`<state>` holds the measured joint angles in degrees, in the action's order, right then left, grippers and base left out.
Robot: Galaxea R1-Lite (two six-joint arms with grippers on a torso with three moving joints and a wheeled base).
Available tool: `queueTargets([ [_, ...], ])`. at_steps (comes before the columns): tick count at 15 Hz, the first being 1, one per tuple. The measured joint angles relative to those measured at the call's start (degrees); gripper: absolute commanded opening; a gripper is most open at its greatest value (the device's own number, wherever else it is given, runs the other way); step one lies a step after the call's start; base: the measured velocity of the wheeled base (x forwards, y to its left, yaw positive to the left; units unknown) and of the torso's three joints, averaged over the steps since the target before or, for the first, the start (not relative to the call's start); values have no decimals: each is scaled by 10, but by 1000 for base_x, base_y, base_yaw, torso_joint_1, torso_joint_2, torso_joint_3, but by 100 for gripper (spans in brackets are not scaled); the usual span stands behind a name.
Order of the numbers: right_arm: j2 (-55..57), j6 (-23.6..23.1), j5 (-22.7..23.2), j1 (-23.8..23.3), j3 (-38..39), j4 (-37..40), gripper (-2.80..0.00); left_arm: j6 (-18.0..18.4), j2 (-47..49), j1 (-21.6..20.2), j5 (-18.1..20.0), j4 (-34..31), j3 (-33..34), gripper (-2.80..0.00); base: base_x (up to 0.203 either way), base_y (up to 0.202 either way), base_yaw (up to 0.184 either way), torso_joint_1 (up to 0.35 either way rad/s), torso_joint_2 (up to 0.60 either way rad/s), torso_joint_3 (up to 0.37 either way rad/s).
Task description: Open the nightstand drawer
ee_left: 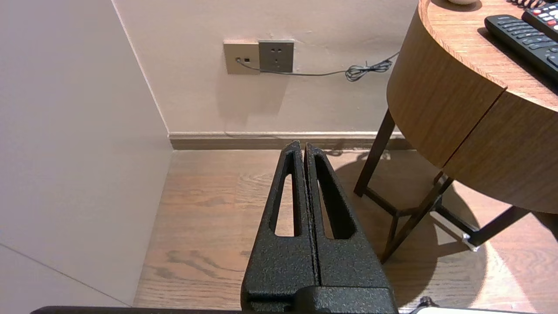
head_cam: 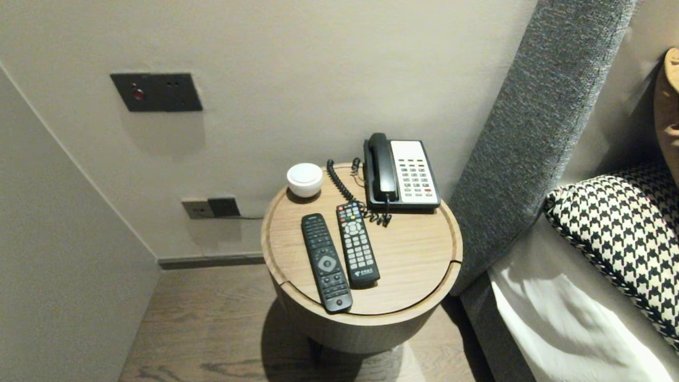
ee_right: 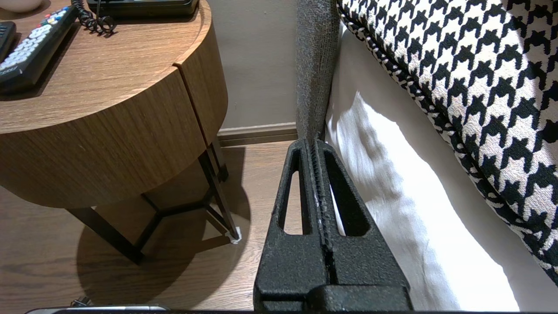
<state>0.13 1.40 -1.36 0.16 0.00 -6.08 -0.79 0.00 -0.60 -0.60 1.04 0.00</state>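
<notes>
Left gripper and right gripper, both closed and empty, hang below the front edge of the table; the black remote and white-keyed remote show whole in the head view.

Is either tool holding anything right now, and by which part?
Nothing is held. The left tool and the right tool are both shut and empty, hanging low beside the round wooden side table.

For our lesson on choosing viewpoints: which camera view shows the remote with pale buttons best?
The head view: the remote with pale buttons lies whole on the table. The right wrist view cuts off one end; the left wrist view catches only a corner.
</notes>
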Motion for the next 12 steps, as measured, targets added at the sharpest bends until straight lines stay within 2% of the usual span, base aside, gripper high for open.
queueTargets([
  [12,0,-1,0,0,0,0,-280,9,0,0,0,-6,-3,-280,0,0,0,0,0,0],
])
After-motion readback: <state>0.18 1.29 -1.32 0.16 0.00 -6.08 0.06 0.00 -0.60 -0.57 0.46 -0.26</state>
